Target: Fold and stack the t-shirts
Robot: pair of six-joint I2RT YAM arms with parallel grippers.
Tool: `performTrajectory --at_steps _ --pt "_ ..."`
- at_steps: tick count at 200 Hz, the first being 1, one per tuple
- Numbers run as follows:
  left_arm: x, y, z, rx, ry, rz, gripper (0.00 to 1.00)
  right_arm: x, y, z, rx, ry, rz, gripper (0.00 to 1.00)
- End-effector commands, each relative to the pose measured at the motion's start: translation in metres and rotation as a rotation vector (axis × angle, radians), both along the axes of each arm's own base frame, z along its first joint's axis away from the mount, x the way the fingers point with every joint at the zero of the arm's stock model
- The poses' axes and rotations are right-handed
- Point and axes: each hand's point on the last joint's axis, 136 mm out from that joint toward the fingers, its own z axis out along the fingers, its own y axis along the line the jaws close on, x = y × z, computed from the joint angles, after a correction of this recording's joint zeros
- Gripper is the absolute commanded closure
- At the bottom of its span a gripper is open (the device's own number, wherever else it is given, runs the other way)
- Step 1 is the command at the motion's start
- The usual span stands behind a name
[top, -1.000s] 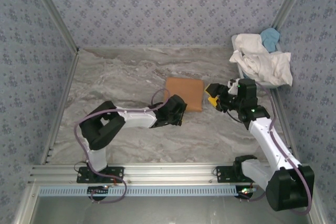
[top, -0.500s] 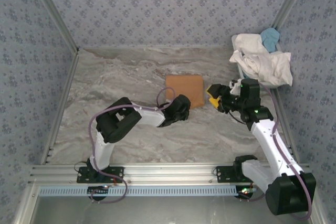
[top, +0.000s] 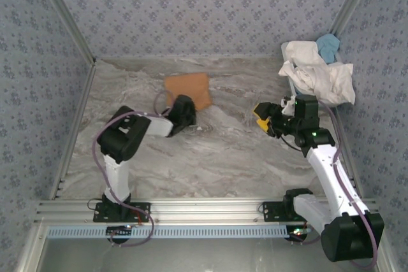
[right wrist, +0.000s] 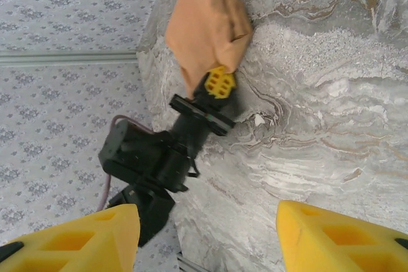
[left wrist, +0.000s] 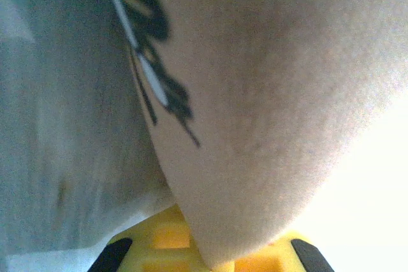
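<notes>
Since the folded tan-orange cloth t-shirt (top: 188, 87) is just soft, light fabric, I'd expect it to flop and slide rather than keep its shape, so where you grab it matters a lot. It's lying as a roughly square pad on the grey marbled counter (top: 223, 151), toward the far edge and left of the middle.

The left hand (top: 189, 105) has its yellow fingers (right wrist: 220, 83) pinched together on the shirt's near corner. From the right wrist camera you can see the cloth puckering in toward that pinch. My guess is a one-corner hold will tow it fine over that smooth stone, but the layers could peel open if it gets lifted. A bite across a folded edge that catches every layer seems safer.

The right hand (top: 262, 119) has its fingers apart with nothing between them, over the counter right of the middle.

Beyond it, at the far right corner, the white t-shirts (top: 315, 74) and the light blue t-shirt (top: 329, 45) sit in a crumpled heap. They look tangled, so pulling one probably drags its neighbours. I'd go for a collar or shoulder seam on the topmost one.
</notes>
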Motion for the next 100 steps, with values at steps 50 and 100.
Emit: performTrajectory --at_steps 50,100 --pt "0.027 0.186 -0.014 0.227 0.115 -0.201 1.00 0.013 0.004 0.006 -0.028 -0.054 0.038 0.39" --pt "0.050 0.249 -0.025 0.283 0.156 -0.317 1.00 0.028 0.013 0.007 -0.026 -0.058 0.060 0.39"
